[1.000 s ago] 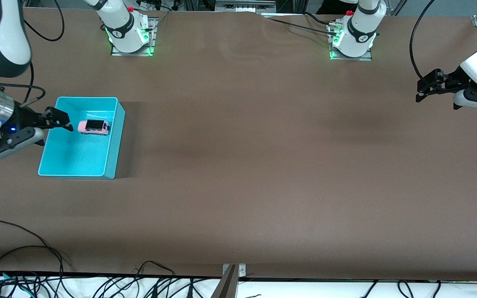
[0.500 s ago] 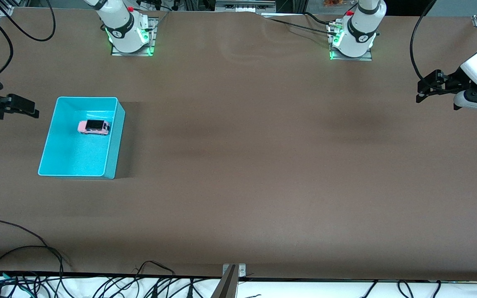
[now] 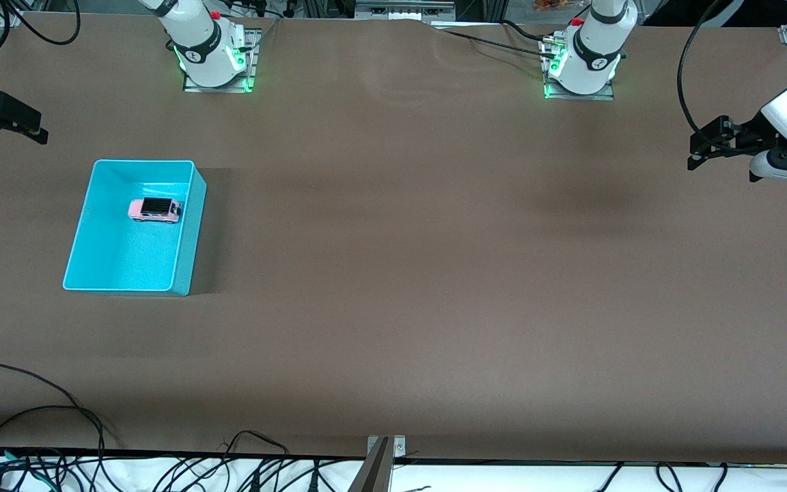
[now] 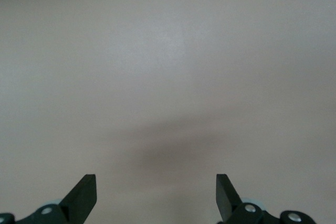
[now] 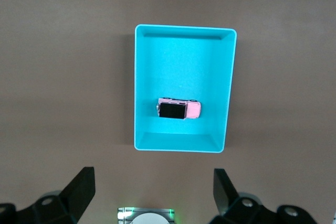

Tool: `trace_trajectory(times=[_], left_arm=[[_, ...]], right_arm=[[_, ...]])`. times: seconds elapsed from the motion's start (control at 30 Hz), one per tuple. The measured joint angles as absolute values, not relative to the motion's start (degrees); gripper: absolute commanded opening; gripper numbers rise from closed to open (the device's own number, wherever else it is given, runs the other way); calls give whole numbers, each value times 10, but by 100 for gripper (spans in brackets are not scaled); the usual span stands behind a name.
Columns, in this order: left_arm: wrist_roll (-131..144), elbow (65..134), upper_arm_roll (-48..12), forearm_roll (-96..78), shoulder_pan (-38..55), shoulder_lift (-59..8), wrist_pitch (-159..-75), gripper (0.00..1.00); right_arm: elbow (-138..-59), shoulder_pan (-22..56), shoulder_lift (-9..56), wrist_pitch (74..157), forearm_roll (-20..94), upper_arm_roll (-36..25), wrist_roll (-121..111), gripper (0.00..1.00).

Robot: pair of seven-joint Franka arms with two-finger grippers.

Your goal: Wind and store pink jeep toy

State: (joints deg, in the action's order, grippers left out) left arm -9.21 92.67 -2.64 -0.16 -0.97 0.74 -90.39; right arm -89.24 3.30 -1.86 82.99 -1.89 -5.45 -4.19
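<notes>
A brown table (image 3: pixel 434 273) carries a cyan bin (image 3: pixel 188 232) toward the right arm's end, and the pink jeep toy (image 3: pixel 154 210) rests on its wheels inside, in the half of the bin farther from the front camera. The storing step looks complete, so the next move probably calls only for parking both arms. The right gripper (image 5: pixel 152 195) hangs high above the table near the bin, jaws spread wide and empty, the jeep well below and apart; the left gripper (image 4: pixel 156 195) waits over bare table at the left arm's end, its 2 fingers also wide apart, holding nothing.

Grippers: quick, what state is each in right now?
Left gripper: open, empty, over bare table at its own end.
Right gripper: open, empty, above the bin, where the jeep sits.
</notes>
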Motion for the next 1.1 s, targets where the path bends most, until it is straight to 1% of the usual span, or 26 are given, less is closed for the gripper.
trace_trajectory(times=[0.23, 0.37, 0.53, 0.87, 1.1], left_arm=[[-92, 927, -27, -2, -10, 7, -904, 100], [-92, 927, -27, -2, -10, 7, -904, 100], [-92, 927, -27, -2, -10, 7, -904, 100], [-92, 927, -26, -2, -10, 7, -904, 100], [-92, 926, -26, -2, -10, 7, -904, 100]], right_arm=[[-993, 33, -87, 896, -19, -55, -42, 100], [-1013, 33, -102, 912, -20, -55, -42, 100], [-1008, 33, -89, 927, -20, -54, -42, 100], [-956, 33, -25, 930, -20, -53, -42, 100], [-949, 33, -15, 930, -20, -53, -43, 100]])
